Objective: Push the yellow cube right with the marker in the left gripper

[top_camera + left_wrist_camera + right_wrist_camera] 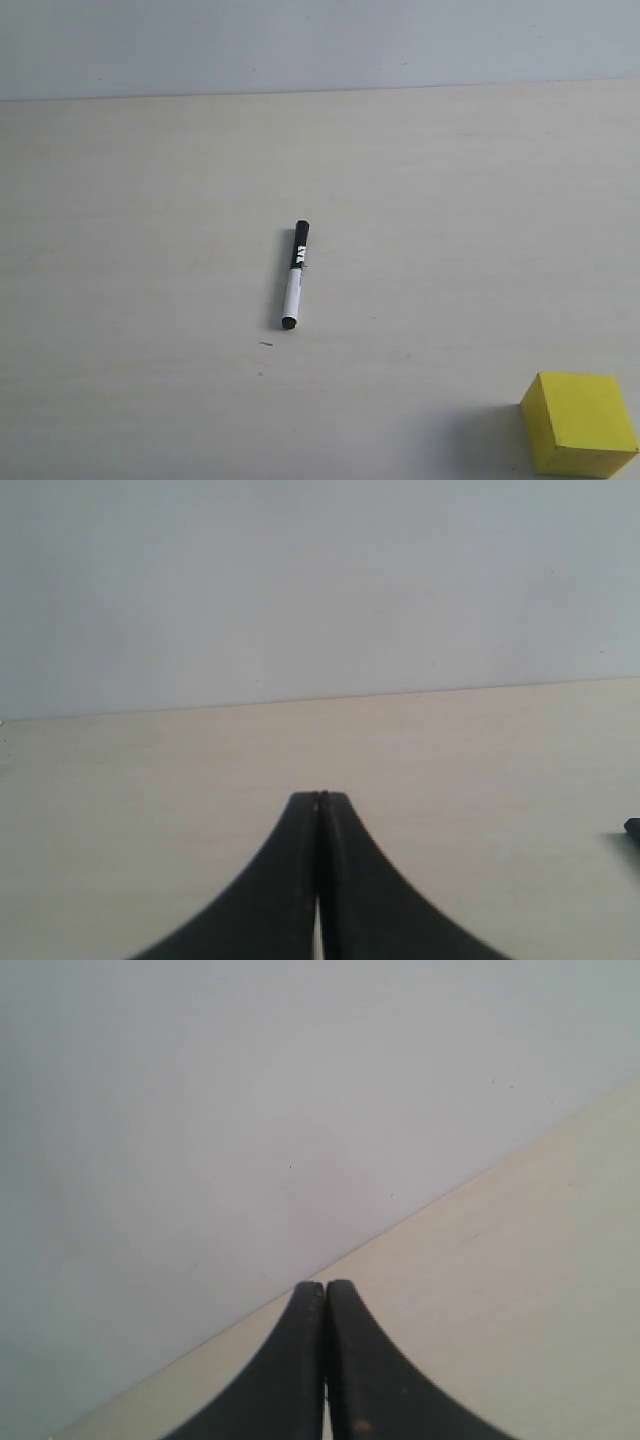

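One marker (pixel 294 275) lies flat on the bench (pixel 150 250), close to the middle of the exterior view. It lies loose, with no gripper on it. Its black cap points toward the far wall (pixel 300 40) and its black end toward the near side, the barrel leaning slightly off straight. Bare pale bench surface spreads all around it, wide on both sides and up to the far edge where the bench meets the wall.

The yellow cube (pixel 580 423) sits well apart from the marker, in the lower right corner of the exterior view. Its right and near faces come almost to the frame's border, so how much bench remains beyond it on those sides cannot be told. An open stretch of bench lies between the cube and the marker.

The left gripper (pixel 319 798) shows only in its own wrist view. Its two black fingers (pixel 290 880) are pressed together tip to tip, pinching nothing and held over bare bench, facing the far edge and wall. The right gripper (pixel 325 1285) is likewise pressed together and empty, above the bench and seeing its far edge at a slant.
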